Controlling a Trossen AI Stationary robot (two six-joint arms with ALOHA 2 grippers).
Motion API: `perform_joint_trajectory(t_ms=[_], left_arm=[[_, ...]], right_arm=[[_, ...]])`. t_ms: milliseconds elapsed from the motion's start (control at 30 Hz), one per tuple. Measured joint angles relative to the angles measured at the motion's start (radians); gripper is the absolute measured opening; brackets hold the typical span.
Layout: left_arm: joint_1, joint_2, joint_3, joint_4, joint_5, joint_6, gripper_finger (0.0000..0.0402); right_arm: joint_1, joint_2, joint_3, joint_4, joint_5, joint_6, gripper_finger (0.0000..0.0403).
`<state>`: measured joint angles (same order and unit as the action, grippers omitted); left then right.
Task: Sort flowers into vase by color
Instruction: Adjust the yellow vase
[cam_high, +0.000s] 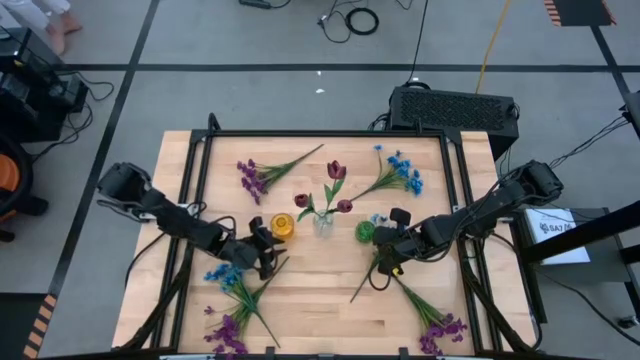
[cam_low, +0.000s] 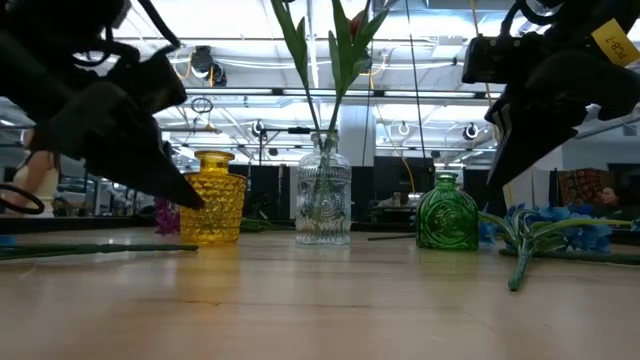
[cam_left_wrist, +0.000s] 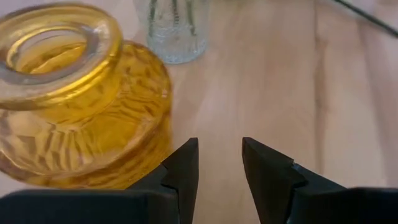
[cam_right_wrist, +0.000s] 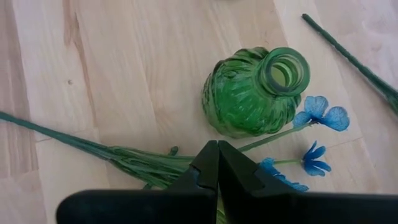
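Three vases stand mid-table: yellow (cam_high: 282, 226), clear (cam_high: 323, 222) holding dark red flowers (cam_high: 335, 172), and green (cam_high: 365, 232). My left gripper (cam_left_wrist: 219, 146) hovers open beside the yellow vase (cam_left_wrist: 74, 93), on its near side, with nothing between its fingers. My right gripper (cam_right_wrist: 217, 144) is shut just near of the green vase (cam_right_wrist: 255, 93), over a blue flower (cam_right_wrist: 320, 112) whose stem (cam_right_wrist: 62, 134) runs toward the near edge. Other blue and purple flowers lie loose on the table. My right gripper has the blue flower's stem running beneath its shut fingers, just below the blossoms (cam_right_wrist: 273, 137). The fingers slant down from the table's right and hover above the stem without touching it. The stem rests on the table.
Loose sprigs: purple (cam_high: 255, 178) at the far left, blue (cam_high: 402, 172) at the far right, blue (cam_high: 228, 275) and purple (cam_high: 228, 332) near my left arm, purple (cam_high: 440, 328) at the near right. Bare wood lies between the vases and the near edge.
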<state>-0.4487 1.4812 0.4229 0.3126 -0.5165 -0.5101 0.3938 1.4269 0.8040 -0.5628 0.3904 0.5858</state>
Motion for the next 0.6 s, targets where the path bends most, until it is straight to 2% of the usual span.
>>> perform_joint_trajectory(t_ms=[233, 600], left_arm=[[0.011, 0.009, 0.0, -0.002, -0.017, 0.02, 0.0129], [0.011, 0.009, 0.0, -0.022, -0.043, 0.02, 0.0129]], right_arm=[[-0.014, 0.005, 0.0, 0.069, -0.033, -0.008, 0.0], [-0.057, 0.113, 0.0, 0.094, -0.028, -0.052, 0.0]])
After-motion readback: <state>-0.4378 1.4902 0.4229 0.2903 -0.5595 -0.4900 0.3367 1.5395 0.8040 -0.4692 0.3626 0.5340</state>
